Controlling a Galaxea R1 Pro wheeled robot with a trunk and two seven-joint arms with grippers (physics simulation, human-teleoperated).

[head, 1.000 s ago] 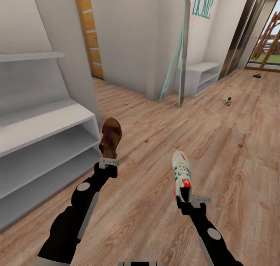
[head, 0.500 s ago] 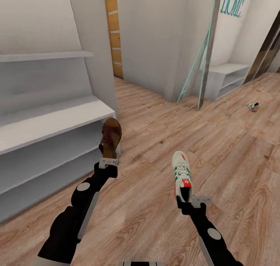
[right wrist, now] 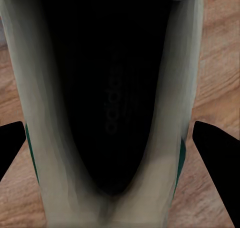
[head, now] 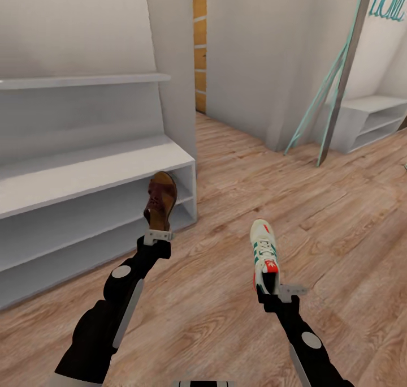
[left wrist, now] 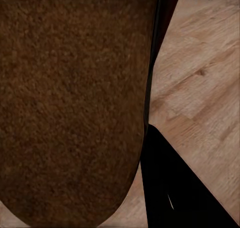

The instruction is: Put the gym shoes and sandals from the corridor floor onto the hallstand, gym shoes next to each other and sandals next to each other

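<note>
The left gripper (head: 157, 234) is clamped on the heel end of a brown sandal (head: 160, 199), which stands up beyond the fingers with its toe toward the end panel of the hallstand (head: 102, 169); in the left wrist view the sandal's suede footbed (left wrist: 70, 103) lies right along the fingers, with wood floor (left wrist: 200, 88) open on one side. The right gripper (head: 280, 291) is clamped on the heel of a gym shoe (head: 264, 254), toe pointing away from the fingers; the right wrist view looks into the shoe's dark opening (right wrist: 112, 98). The corridor floor (head: 237, 206) is open between the grippers and ahead of the right one. The hallstand's outer corner sits just beyond the sandal's toe, its lower shelves open toward the arm.
</note>
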